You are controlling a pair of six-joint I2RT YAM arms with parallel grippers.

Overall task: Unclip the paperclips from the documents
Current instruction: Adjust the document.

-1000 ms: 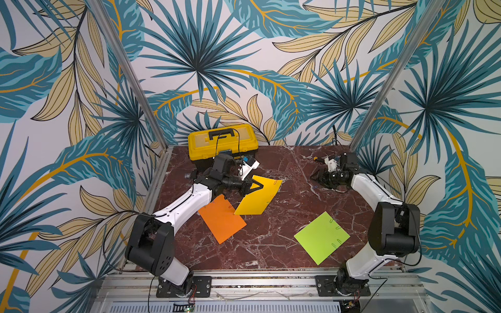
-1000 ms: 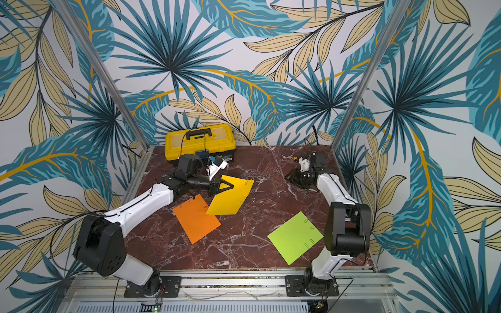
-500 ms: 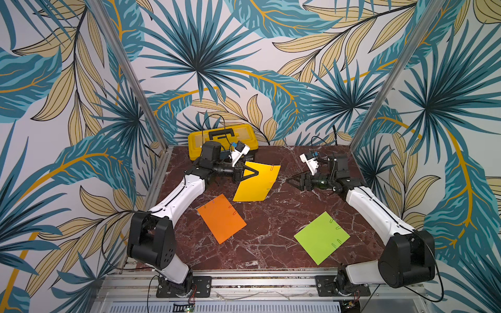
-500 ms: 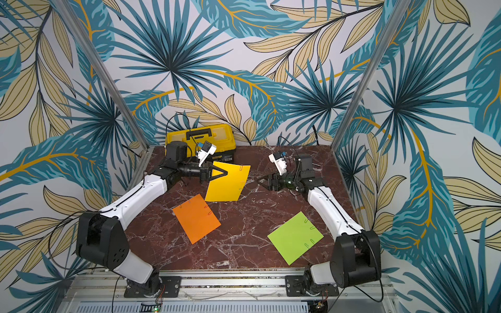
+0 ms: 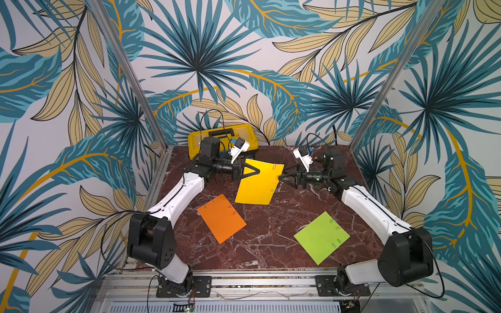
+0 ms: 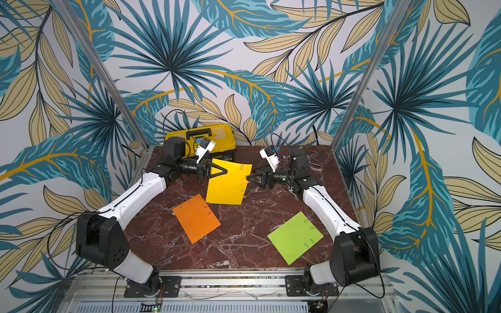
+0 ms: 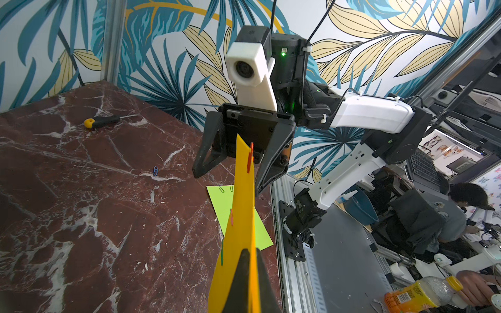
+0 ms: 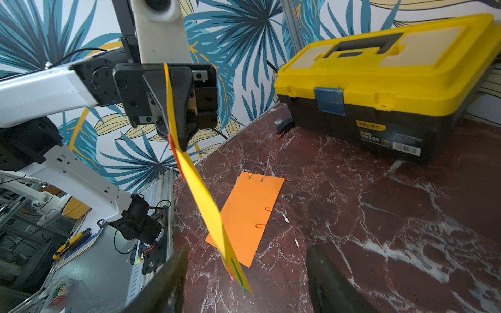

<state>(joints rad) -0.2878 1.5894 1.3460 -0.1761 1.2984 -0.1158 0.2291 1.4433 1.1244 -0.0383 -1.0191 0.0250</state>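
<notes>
The left claw (image 5: 256,171) is pressed together on the near-side edge of the yellow sheet (image 5: 257,184), pinching it just in front of the toolbox (image 5: 245,132). In the left wrist view the left claw's fingers (image 7: 244,271) clamp the paper on edge. A second ago this sheet sat lower and farther from the toolbox, with its corner over the orange sheet (image 5: 221,218). Now it is raised and clear of the orange one.

The right claw (image 5: 281,176) has changed most. A second ago it was drawn back at the rear of the bench (image 5: 271,244), well apart from the toolbox. Now it points toward the toolbox, at the yellow sheet's far edge. Its jaws are spread, and in the right wrist view the paper's edge lies between the right claw's fingers (image 8: 168,284) without either finger touching it.

Three paperclips (image 5: 275,182) sit along that edge. The left wrist view shows a red one (image 7: 250,160) directly in front of the right claw.

The orange sheet lies flat in front of the toolbox and the lime-green sheet (image 5: 321,237) lies well apart from it. Both are where they were, with clips still on their edges.

A loose blue paperclip (image 7: 155,170) and a screwdriver (image 7: 101,122) lie on the bench, away from the toolbox.
</notes>
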